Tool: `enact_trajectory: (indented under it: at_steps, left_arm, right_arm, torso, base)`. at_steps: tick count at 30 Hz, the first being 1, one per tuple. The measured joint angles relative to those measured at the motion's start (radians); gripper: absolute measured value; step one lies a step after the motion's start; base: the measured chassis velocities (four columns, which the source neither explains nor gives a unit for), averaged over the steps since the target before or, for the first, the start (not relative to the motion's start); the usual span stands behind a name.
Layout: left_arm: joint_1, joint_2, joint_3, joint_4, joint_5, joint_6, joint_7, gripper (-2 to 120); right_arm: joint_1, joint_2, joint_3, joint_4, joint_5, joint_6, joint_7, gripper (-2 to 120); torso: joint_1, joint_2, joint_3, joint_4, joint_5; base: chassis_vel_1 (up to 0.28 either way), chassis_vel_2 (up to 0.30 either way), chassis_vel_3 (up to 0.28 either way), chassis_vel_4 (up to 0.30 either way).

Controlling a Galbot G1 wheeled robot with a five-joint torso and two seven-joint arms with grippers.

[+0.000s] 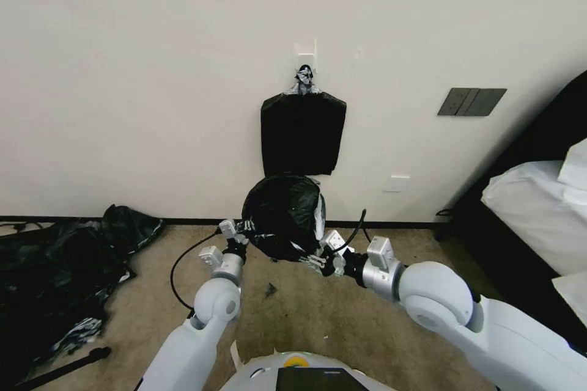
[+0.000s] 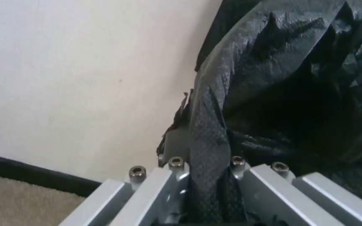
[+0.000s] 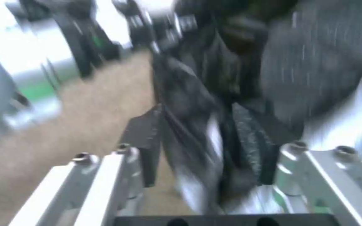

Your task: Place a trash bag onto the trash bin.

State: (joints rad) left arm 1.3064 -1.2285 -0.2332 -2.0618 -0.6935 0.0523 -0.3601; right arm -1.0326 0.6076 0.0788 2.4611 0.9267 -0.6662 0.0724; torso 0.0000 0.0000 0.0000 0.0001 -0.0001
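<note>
Trash bag (image 1: 282, 214) stretched over trash bin (image 1: 319, 220), left claw (image 1: 243, 234) clamped on film, right claw (image 1: 313, 258) opening

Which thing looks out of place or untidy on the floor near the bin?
A large heap of black plastic sheeting lies crumpled on the carpet by the wall, on the robot's left. The trash bag itself is over the trash bin, pinched by the left tool.
</note>
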Motion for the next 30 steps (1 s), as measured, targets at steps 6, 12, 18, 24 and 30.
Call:
enact_trajectory:
  at_steps: [6, 12, 18, 24, 30]
  left_arm:
    - [0.009, 0.006, 0.012, -0.007, 0.046, 0.0, 0.001, 1]
    - [0.028, 0.013, 0.019, -0.026, 0.108, -0.015, 0.019, 1]
    - [0.043, 0.012, 0.027, -0.033, 0.178, -0.054, 0.054, 1]
    - [0.044, 0.011, 0.028, -0.035, 0.197, -0.07, 0.076, 1]
    - [0.045, 0.012, 0.028, -0.034, 0.213, -0.081, 0.095, 1]
  right_arm:
    - [0.048, 0.032, 0.01, 0.021, 0.268, -0.003, 0.105, 72]
    - [0.066, 0.112, -0.023, -0.026, 0.414, -0.007, 0.193, 90]
    - [0.077, 0.206, -0.052, -0.136, 0.54, -0.031, 0.25, 100]
    - [0.078, 0.228, -0.05, -0.207, 0.566, -0.038, 0.264, 100]
    - [0.083, 0.225, -0.048, -0.214, 0.591, -0.038, 0.261, 100]
  torso:
    - [0.0, 0.0, 0.0, -0.0001, -0.0002]
    - [0.0, 0.0, 0.0, -0.0001, 0.0002]
    - [0.0, 0.0, 0.0, -0.0001, -0.0001]
    - [0.0, 0.0, 0.0, -0.0002, 0.0001]
    - [0.0, 0.0, 0.0, -0.0001, 0.0]
  base:
    - [0.0, 0.0, 0.0, 0.0]
    - [0.0, 0.0, 0.0, 0.0]
    - [0.0, 0.0, 0.0, 0.0]
    - [0.0, 0.0, 0.0, 0.0]
    - [0.0, 0.0, 0.0, 0.0]
